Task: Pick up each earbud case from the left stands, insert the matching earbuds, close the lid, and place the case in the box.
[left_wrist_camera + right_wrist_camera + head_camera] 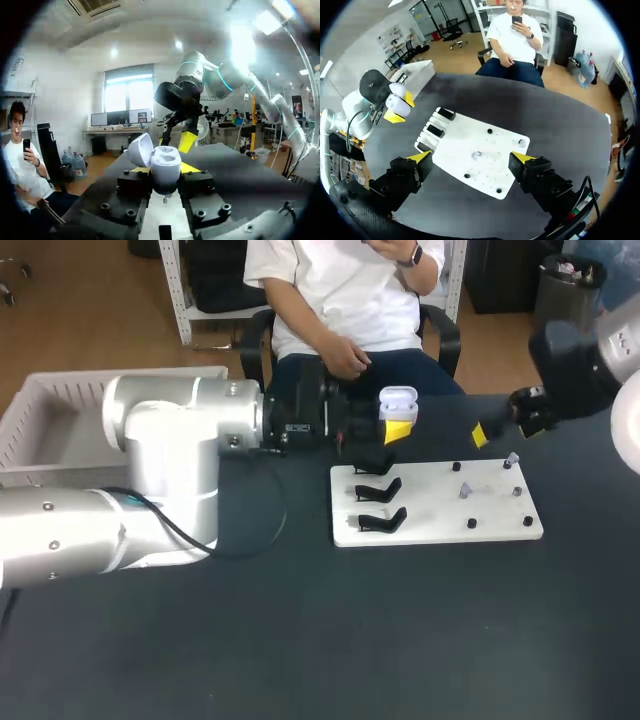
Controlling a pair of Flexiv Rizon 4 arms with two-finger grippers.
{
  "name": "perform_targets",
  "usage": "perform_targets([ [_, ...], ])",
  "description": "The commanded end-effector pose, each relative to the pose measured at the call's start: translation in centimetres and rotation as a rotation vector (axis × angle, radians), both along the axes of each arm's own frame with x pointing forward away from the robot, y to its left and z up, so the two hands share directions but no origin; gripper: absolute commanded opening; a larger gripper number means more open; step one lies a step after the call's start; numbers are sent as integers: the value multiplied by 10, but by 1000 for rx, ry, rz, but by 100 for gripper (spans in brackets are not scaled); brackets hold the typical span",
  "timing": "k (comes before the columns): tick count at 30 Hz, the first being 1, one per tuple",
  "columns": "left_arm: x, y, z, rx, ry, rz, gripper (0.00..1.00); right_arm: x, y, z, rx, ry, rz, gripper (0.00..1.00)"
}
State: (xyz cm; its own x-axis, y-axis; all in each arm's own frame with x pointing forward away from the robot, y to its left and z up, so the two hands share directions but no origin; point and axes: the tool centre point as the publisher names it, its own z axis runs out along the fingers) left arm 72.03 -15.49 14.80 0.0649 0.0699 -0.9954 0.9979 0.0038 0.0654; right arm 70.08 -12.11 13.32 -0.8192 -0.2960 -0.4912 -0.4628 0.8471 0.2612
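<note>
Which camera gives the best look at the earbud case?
The left wrist view: the earbud case is close up, lid open, gripped by the left tool. The head and right wrist views show it small and far.

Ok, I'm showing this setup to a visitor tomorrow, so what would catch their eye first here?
Most striking is the open white earbud case, gripped in the left hand and held up over the far side of the table. Next comes the white board with three bare black stands along its left edge, and the right hand open near its far right corner.
</note>
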Motion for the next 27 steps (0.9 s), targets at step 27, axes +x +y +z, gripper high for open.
perform_targets([
  [27, -18, 7, -4, -1, 7, 66, 0, -18, -48, -15, -239, -3, -173, 100],
])
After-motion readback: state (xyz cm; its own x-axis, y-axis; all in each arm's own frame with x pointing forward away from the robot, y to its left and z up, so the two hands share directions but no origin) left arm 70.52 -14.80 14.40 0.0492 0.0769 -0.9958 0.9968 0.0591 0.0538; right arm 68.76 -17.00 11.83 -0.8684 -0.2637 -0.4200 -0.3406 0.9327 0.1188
